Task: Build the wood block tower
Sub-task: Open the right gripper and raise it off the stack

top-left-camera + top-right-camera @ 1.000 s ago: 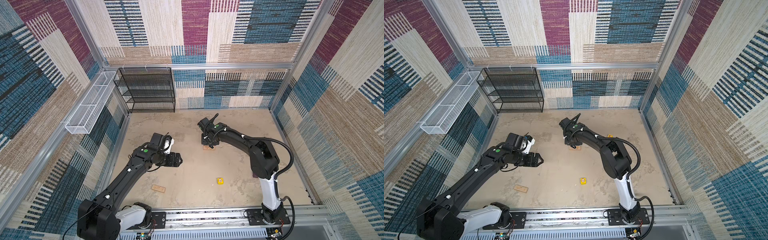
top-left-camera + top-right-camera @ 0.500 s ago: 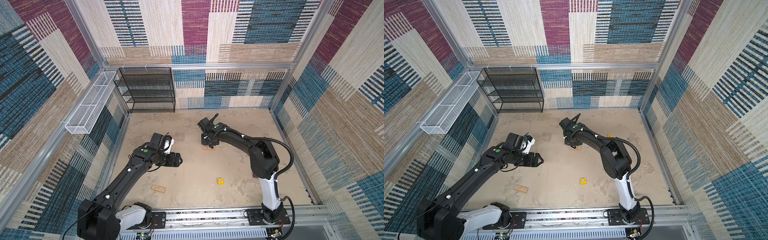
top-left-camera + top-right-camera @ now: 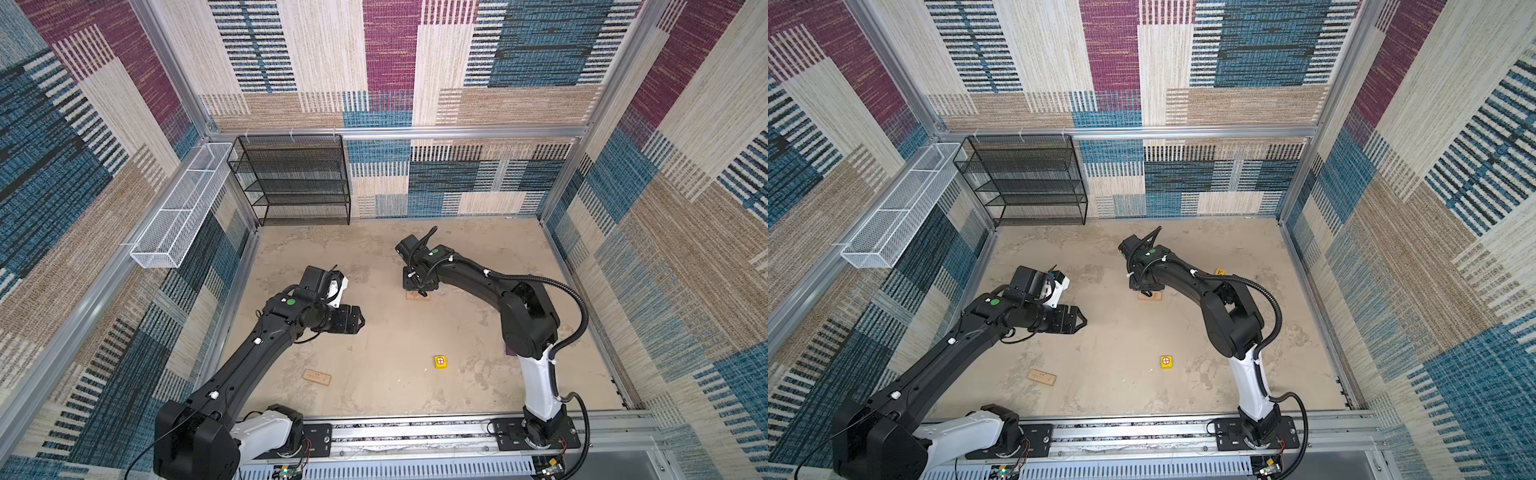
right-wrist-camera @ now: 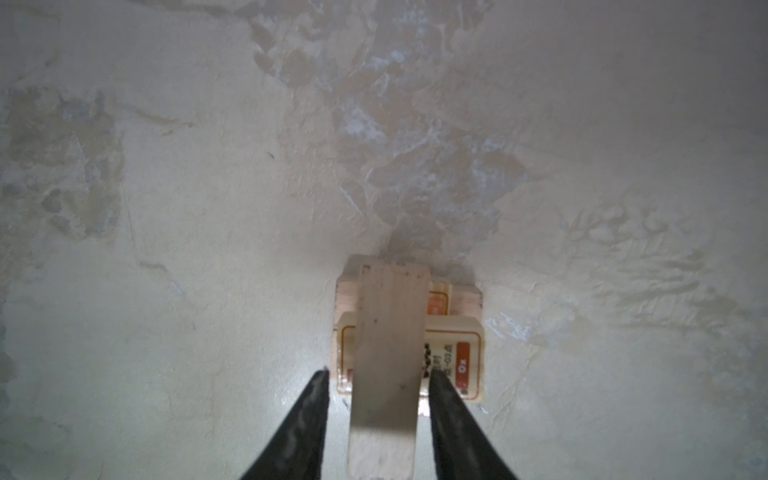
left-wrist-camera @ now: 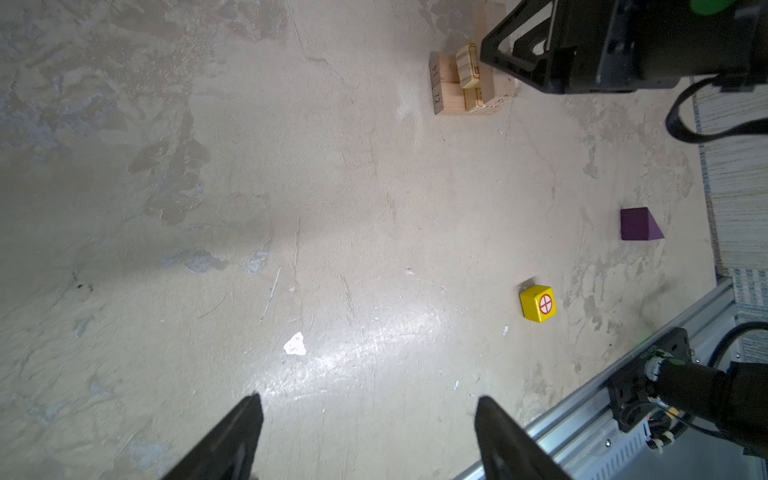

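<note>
Yellow cubes [image 3: 1166, 362] [image 3: 1219, 272], two; purple wedge [image 5: 640, 224], one; left gripper [image 5: 368, 398] and right gripper [image 4: 377, 372] released.

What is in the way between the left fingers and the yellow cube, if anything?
Nothing visible. The left fingers are open and empty, and only bare floor lies between them and the yellow cube. The purple wedge sits off to one side, apart from the cube.
</note>
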You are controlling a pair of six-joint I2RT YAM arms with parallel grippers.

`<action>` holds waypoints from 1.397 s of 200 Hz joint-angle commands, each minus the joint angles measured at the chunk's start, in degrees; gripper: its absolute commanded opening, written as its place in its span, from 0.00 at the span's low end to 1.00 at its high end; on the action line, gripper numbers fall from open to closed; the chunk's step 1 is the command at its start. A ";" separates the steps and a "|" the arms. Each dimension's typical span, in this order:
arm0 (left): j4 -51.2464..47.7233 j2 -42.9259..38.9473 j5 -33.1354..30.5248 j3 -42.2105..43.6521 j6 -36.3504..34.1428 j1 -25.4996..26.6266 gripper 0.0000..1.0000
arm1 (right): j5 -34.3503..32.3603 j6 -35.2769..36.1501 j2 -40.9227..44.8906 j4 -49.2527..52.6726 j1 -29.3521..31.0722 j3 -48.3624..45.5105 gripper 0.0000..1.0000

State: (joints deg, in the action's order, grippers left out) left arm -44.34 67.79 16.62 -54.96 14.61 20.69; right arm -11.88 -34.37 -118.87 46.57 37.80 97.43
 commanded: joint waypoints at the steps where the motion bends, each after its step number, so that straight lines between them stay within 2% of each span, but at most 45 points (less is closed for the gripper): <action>1: 0.31 -0.40 -1.21 0.03 -1.78 -0.03 0.85 | -0.06 1.01 0.94 0.07 -0.01 0.17 0.73; 11: 0.36 -0.70 -1.66 0.00 -1.78 -0.04 0.85 | 0.48 1.61 1.00 0.11 -0.01 0.40 0.81; 28: 0.39 -1.36 -2.91 0.03 -1.69 -0.13 0.85 | 0.72 2.09 1.47 0.23 -0.01 0.49 0.84; 109: 0.83 -5.19 -9.09 0.47 -1.78 -0.12 0.84 | 2.05 6.81 6.33 -2.04 0.15 -0.89 0.82; 136: 0.74 -6.38 -12.17 0.55 -1.87 -0.12 0.83 | 4.86 10.42 9.68 -6.17 0.81 -3.76 0.89; 175: 0.79 -8.59 -17.13 1.24 -1.36 -0.14 0.83 | 1.33 16.10 12.41 -8.99 5.43 -5.10 0.92; 213: -1.90 -9.17 -22.35 0.96 2.19 -0.42 0.83 | -2.29 20.85 13.07 -12.90 12.56 -5.49 0.86; 249: -5.40 -11.14 -21.95 0.03 9.39 -0.93 0.85 | 6.90 20.71 17.25 -22.44 14.75 -13.29 0.81; 279: -5.52 -14.13 -21.59 1.21 14.31 -1.00 0.85 | 11.33 20.49 18.27 -26.72 15.58 -15.96 0.80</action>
State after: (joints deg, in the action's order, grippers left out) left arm -48.36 55.48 -4.40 -54.30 22.74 19.88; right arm -6.04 -14.50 -101.27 27.20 52.64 82.43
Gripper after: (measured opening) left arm 0.847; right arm 0.802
